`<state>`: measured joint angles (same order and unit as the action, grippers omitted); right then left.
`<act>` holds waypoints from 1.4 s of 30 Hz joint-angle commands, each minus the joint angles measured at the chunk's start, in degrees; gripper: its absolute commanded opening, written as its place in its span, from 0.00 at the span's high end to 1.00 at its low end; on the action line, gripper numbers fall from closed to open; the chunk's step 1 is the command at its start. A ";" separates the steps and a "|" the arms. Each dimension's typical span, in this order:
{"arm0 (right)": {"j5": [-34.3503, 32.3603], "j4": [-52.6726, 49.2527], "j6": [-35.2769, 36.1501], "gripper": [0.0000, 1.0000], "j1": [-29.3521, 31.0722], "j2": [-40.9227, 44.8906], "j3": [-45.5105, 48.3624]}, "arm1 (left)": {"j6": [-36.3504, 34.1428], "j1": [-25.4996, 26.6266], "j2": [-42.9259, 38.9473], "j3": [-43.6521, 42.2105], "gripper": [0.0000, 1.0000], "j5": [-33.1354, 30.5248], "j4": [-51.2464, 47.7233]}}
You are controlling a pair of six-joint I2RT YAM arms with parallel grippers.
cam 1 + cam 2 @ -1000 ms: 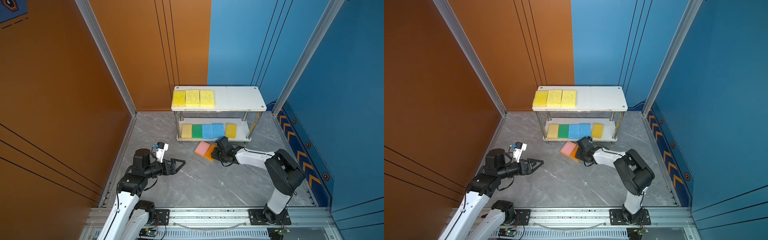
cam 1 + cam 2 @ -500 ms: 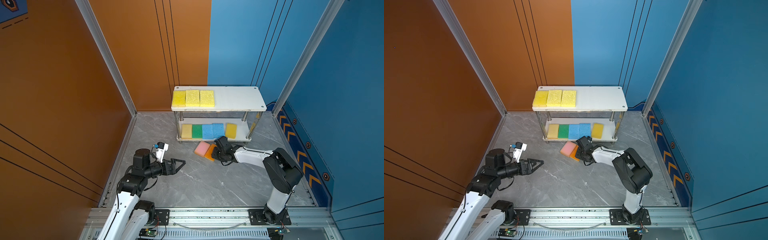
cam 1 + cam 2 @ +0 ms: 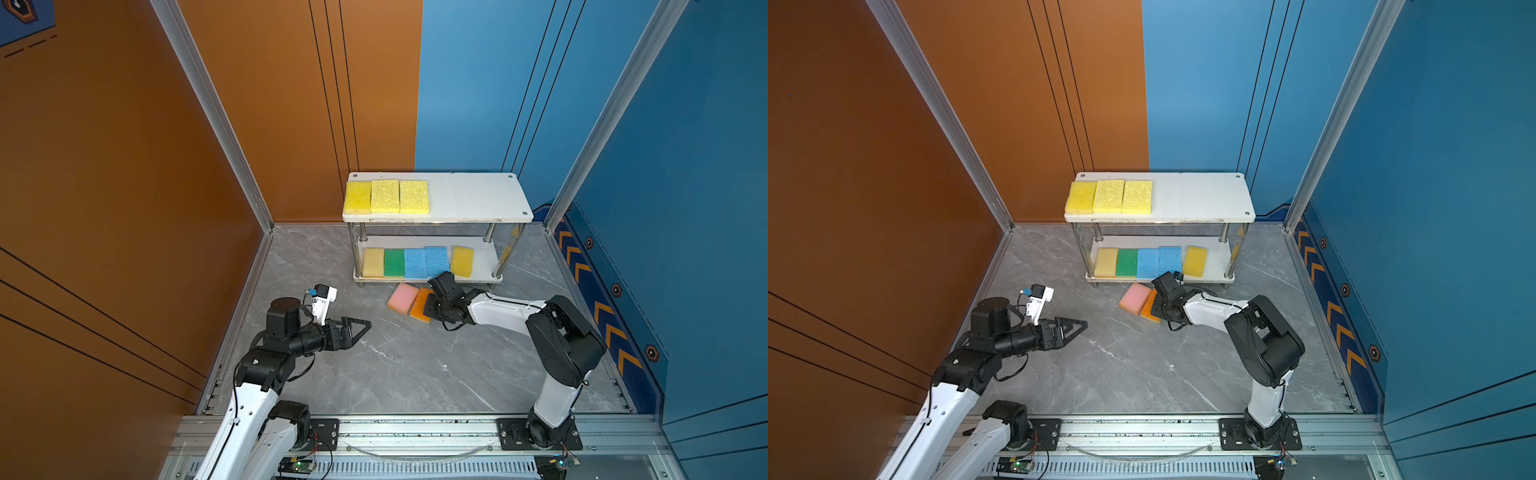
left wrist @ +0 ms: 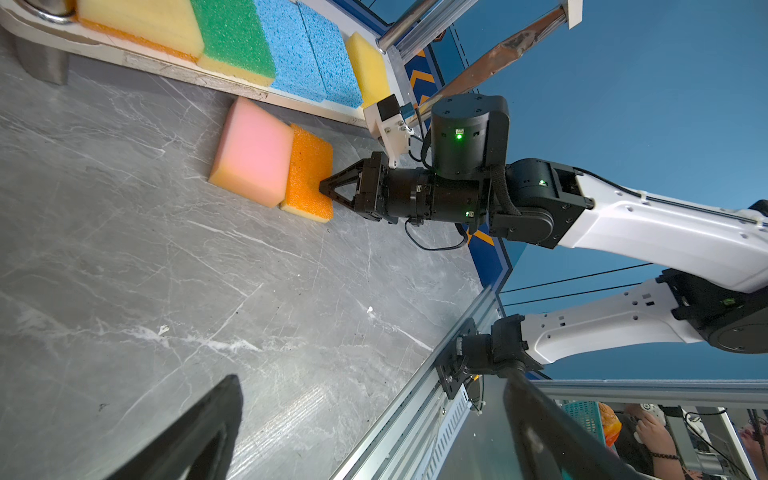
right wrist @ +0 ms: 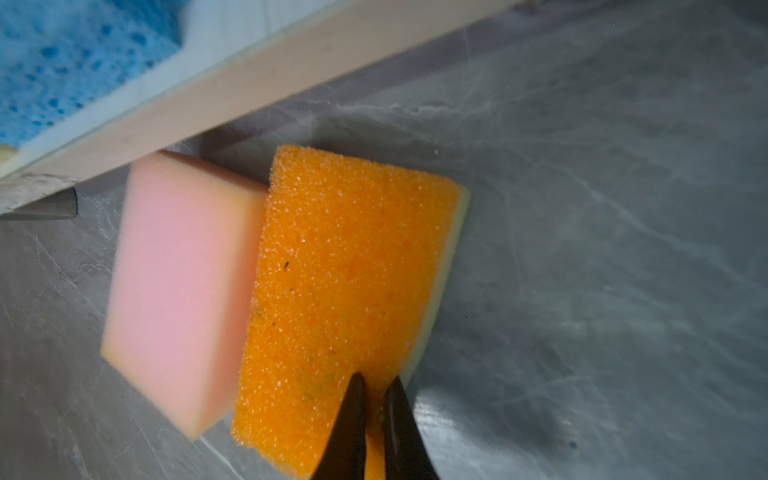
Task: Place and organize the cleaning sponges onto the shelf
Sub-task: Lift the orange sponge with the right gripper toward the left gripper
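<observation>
Orange sponge (image 5: 349, 266) clamped at edge by right hand (image 5: 376, 378); left hand (image 3: 360, 326) spread, idle. Slow straight lift advised, so touching pink sponge (image 5: 178, 291) is left undisturbed by shelf (image 3: 478, 199).

The shelf (image 3: 436, 218) is set at the back of the table (image 3: 415, 374). On its upper board (image 3: 473, 195), three sponges (image 3: 385, 196) are laid side by side at the left end. On the lower board (image 3: 484, 262), five sponges (image 3: 414, 263) are ranged in a row. Just before the shelf, the left sponge (image 3: 403, 296) and the right sponge (image 3: 419, 301) are laid touching on the table. The right gripper (image 5: 376, 388) is placed at the right sponge's near end; the left gripper (image 3: 365, 326) is held well apart, front left.
</observation>
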<state>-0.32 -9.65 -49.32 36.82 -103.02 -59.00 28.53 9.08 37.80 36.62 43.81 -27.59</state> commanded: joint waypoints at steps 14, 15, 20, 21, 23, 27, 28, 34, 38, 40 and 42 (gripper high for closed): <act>8.17 -14.32 12.54 0.93 2.21 23.24 9.43 | 1.34 2.56 0.66 0.21 0.02 1.67 0.58; 8.51 -15.22 13.57 0.93 2.21 25.45 9.50 | 1.79 3.51 1.09 0.36 0.02 1.48 0.58; 14.16 -17.08 17.28 0.93 0.66 35.09 8.85 | 8.93 9.28 1.75 -0.90 0.02 -0.75 7.59; 15.87 -17.68 17.85 0.93 0.31 36.42 8.21 | 10.92 10.61 1.87 -1.41 0.02 -1.28 10.35; 17.78 -19.59 19.52 0.93 -0.02 38.33 6.49 | 14.23 13.02 2.72 -1.73 0.02 -2.42 14.87; 22.16 -22.46 21.87 0.93 -0.17 41.13 2.79 | 18.88 18.08 6.26 -1.61 0.02 -4.41 24.50; 23.18 -22.52 22.03 0.93 -0.17 41.69 2.29 | 19.98 19.08 7.15 -1.71 0.02 -4.65 26.84; 29.26 -22.52 22.04 0.92 -0.19 43.76 0.08 | 22.90 24.53 12.99 -0.31 0.02 -7.35 35.31; 31.70 -22.52 21.73 0.93 0.27 44.09 -0.23 | 22.53 26.87 15.23 1.08 0.02 -9.31 37.46; 32.48 -22.35 21.73 0.93 0.73 44.48 -0.53 | 22.61 27.51 16.26 1.72 0.01 -10.05 38.52; 32.83 -22.41 21.47 0.93 0.97 44.65 -0.79 | 22.79 28.07 17.42 2.20 0.01 -10.53 39.47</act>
<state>30.00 -30.61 -28.45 37.19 -59.42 -57.98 50.85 36.29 54.30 36.62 35.66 7.60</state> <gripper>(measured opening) 0.077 0.991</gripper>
